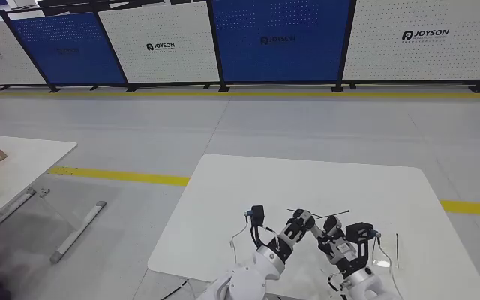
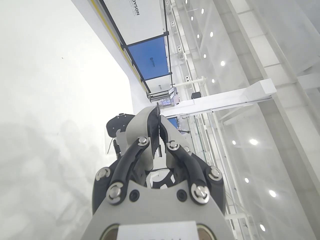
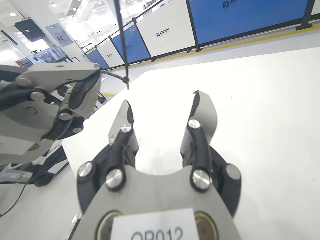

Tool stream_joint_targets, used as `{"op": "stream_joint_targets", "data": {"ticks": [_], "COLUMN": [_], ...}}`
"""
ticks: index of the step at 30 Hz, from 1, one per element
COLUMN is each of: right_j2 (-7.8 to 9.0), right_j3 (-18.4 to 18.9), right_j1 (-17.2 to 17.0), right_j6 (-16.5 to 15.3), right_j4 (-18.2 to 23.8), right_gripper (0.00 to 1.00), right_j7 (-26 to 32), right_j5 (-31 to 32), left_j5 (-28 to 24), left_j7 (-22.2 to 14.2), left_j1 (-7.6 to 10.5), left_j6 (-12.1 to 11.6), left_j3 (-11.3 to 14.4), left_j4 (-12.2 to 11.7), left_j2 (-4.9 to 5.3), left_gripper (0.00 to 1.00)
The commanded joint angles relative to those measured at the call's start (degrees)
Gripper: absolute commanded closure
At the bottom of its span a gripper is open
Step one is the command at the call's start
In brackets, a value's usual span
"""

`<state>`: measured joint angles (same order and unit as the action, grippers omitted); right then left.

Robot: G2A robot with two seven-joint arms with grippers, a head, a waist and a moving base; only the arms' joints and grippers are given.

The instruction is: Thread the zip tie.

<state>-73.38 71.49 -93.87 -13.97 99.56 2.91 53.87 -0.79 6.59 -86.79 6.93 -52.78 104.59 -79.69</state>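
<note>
- Left end effector (image 2: pixel 158 116) has its fingers pressed together, pinching the zip tie (image 3: pixel 119 22) at their very tips. In the top view it (image 1: pixel 302 219) sits over the near part of the white counter (image 1: pixel 300 176).
- In the left wrist view a short black stub of the tie (image 2: pixel 157 105) pokes out past the closed fingertips.
- From that pinch, seen in the right wrist view, one black strand runs sideways to a small knot-like point. A second, long strand rises from there. Whether the strap has passed through the head cannot be told.
- In the top view the tie (image 1: pixel 339 214) shows as a thin dark line above both end effectors, held off the counter and reaching a little past each.
- Right end effector (image 3: pixel 162 98) is spread wide with nothing between its fingers. It is just beside the left one (image 3: pixel 96 73) and near the tie, but apart from it. In the top view it (image 1: pixel 330 223) lies to the right of its partner.
- Farther right, another thin black strip (image 1: pixel 397 250) lies flat on the counter, well apart from both end effectors.
</note>
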Motion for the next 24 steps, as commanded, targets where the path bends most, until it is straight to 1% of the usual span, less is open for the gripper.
{"op": "stream_joint_targets", "data": {"ticks": [1, 4, 8, 10, 13, 18, 21, 24], "right_j2": [0.03, 0.07, 0.1, 0.12, 0.13, 0.14, 0.15, 0.16], "right_j3": [0.0, 0.0, -0.1, -0.1, -0.1, -0.3, -0.4, -0.5], "right_j1": [-0.1, -0.2, -0.2, -0.2, 0.0, 0.2, 0.3, 0.4], "right_j6": [-0.1, -0.1, -0.2, -0.3, -0.4, -0.2, -0.1, 0.0], "right_j4": [0.2, 0.5, 0.7, 0.7, 0.7, 0.5, 0.5, 0.5], "right_gripper": [0.53, 0.56, 0.56, 0.58, 0.62, 0.73, 0.76, 0.77], "right_j7": [-0.3, -0.9, -1.4, -1.5, -1.8, -1.9, -2.1, -2.2], "right_j5": [0.1, 0.3, 0.4, 0.3, 0.2, 0.0, 0.1, 0.2], "left_j5": [0.2, 0.5, 0.9, 1.1, 1.5, 1.7, 1.8, 1.9], "left_j7": [0.1, 0.2, 0.2, 0.1, 0.2, 0.0, 0.1, 0.2], "left_j1": [0.17, 0.4, 0.57, 0.59, 0.59, 0.65, 0.64, 0.63], "left_j6": [0.1, 0.3, 0.4, 0.4, 0.4, 0.4, 0.4, 0.4], "left_j3": [0.3, 0.7, 1.0, 1.1, 1.2, 1.4, 1.4, 1.3], "left_j4": [-0.2, -0.5, -0.6, -0.7, -0.8, -0.9, -1.0, -1.0], "left_j2": [-0.05, -0.12, -0.16, -0.16, -0.16, -0.17, -0.17, -0.18], "left_gripper": [1.0, 1.0, 1.0, 1.0, 1.0, 1.0, 1.0, 1.0]}}
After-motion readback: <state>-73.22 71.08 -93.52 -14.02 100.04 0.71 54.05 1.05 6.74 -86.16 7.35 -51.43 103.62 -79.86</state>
